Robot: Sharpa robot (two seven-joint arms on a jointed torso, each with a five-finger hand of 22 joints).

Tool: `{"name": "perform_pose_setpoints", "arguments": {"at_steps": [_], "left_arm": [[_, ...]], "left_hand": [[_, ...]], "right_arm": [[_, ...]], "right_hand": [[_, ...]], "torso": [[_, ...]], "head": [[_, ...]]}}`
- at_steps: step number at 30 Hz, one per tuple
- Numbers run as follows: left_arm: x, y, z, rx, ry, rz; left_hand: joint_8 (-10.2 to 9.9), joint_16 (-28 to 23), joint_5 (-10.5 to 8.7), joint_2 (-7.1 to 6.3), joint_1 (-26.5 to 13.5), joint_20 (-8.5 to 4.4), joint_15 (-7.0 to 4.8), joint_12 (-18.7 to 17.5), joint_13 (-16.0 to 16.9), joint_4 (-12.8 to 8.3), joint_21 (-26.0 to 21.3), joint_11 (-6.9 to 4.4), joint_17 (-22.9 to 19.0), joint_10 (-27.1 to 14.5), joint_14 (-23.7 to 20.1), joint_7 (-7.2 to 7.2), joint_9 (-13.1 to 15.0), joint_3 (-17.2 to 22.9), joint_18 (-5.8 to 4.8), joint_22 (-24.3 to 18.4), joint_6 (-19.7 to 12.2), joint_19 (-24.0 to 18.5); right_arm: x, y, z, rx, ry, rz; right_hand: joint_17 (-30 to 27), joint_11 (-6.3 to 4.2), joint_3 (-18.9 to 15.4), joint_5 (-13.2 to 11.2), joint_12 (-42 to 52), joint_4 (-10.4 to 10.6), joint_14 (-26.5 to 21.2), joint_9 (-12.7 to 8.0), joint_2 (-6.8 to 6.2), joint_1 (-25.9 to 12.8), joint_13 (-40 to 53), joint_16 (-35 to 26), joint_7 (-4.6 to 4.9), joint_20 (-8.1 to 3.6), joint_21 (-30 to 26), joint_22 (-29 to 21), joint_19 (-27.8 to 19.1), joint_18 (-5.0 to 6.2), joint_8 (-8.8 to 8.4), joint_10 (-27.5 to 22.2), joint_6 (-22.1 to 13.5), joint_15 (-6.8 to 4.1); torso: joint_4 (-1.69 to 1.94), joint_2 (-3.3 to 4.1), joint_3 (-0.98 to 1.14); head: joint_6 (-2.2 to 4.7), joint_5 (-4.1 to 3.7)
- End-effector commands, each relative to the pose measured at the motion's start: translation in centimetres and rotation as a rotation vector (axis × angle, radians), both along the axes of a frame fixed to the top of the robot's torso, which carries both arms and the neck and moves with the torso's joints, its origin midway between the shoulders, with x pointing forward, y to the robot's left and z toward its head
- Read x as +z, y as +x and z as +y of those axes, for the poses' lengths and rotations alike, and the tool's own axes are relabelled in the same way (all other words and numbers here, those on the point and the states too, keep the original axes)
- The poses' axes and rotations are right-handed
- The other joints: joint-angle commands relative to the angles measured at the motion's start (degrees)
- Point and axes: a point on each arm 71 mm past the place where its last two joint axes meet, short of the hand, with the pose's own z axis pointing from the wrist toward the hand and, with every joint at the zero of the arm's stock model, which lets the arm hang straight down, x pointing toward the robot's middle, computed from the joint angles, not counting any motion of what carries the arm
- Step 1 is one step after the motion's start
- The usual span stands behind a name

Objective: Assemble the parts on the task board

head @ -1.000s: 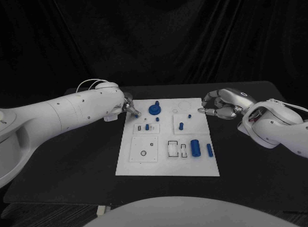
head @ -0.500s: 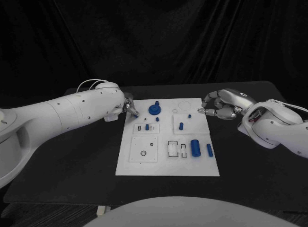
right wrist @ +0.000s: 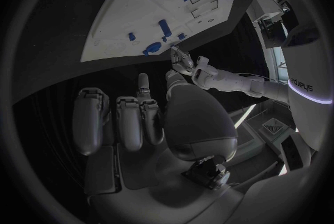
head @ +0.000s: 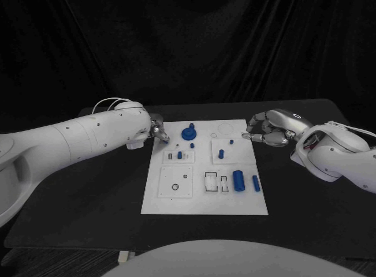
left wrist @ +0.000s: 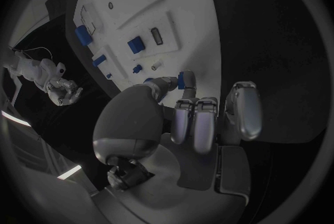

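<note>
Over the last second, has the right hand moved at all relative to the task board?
No. In the head view the right hand sits just off the far right corner of the task board, in the same place as before.

task board [head: 203, 196] white | parts [head: 238, 180] blue (one dark) | table [head: 88, 196] black

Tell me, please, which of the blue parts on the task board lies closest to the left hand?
The blue small part near the task board's far left corner, right at the left hand's fingertips; the knob-shaped part with the wide base is a little farther away.
</note>
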Motion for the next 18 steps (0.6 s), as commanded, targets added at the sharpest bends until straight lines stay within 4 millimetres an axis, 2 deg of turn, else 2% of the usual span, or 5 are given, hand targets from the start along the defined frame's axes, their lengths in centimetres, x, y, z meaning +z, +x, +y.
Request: {"name": "perform_pose_setpoints", "arguments": {"at_steps": [1,9,11,18], "left_arm": [[0.2,-0.4,-0.2,-0.011,-0.032,-0.031],[1.1,-2.2,0.5,0.049,-0.089,0.009],[1.4,-2.7,0.7,0.076,-0.119,0.033],[1.7,-4.5,1.0,0.098,-0.141,0.084]], "left_hand": [[0.3,0.4,-0.18,-0.27,-0.6,-0.13,-0.50,-0.4,14.0,-3.4,0.4,-0.38,15.1,4.8,6.0,-0.17,0.1,3.9,0.94,10.4,0.5,0.3],[-0.2,0.4,-0.69,-1.48,-2.1,-0.25,-0.66,-1.2,13.3,-3.8,0.6,-0.50,15.1,4.0,6.0,-0.27,0.0,4.8,0.91,10.4,0.3,0.5],[-0.4,0.4,-0.24,-1.79,-2.2,-0.29,-0.69,-1.1,13.3,-4.2,0.8,-0.52,15.1,4.1,6.0,-0.26,-0.2,5.1,0.86,10.5,0.2,0.7],[-0.5,0.4,-0.22,-2.12,-2.4,-0.31,-0.69,-1.3,13.2,-4.4,0.6,-0.50,15.1,3.9,6.0,-0.23,-0.3,5.1,0.89,10.5,0.2,0.6]], "right_arm": [[-0.3,0.0,-0.2,-0.016,-0.008,0.016],[-0.5,-0.1,-0.3,-0.022,-0.009,0.028],[-0.6,-0.1,-0.4,-0.023,-0.010,0.031],[-1.0,-0.3,-0.5,-0.028,-0.008,0.045]], "right_hand": [[8.9,0.53,0.2,0.2,0.2,-0.2,4.8,-0.1,0.51,0.3,15.1,-0.4,0.06,0.32,-0.1,11.5,1.4,0.38,-0.42,6.0,0.4,0.42],[8.9,0.54,0.2,0.4,0.2,-0.3,4.8,-0.3,0.52,0.5,15.1,-0.4,0.08,0.35,-0.2,11.5,1.4,0.39,-0.51,6.0,0.5,0.43],[8.9,0.54,0.2,0.6,0.2,-0.3,4.8,-0.4,0.52,0.7,15.1,-0.4,0.08,0.36,-0.2,11.5,1.4,0.38,-0.57,6.0,0.5,0.44],[8.8,0.54,0.3,0.7,0.2,-0.4,4.8,-0.4,0.52,0.8,15.1,-0.4,0.08,0.36,-0.2,11.5,1.4,0.39,-0.61,6.0,0.6,0.44]], "torso": [[0.02,-0.05,0.02],[0.01,-0.06,-0.01],[0.05,-0.07,-0.01],[0.01,-0.09,0.03]], "head": [[0.00,0.02],[0.00,0.07],[0.00,0.08],[0.00,0.40]]}}
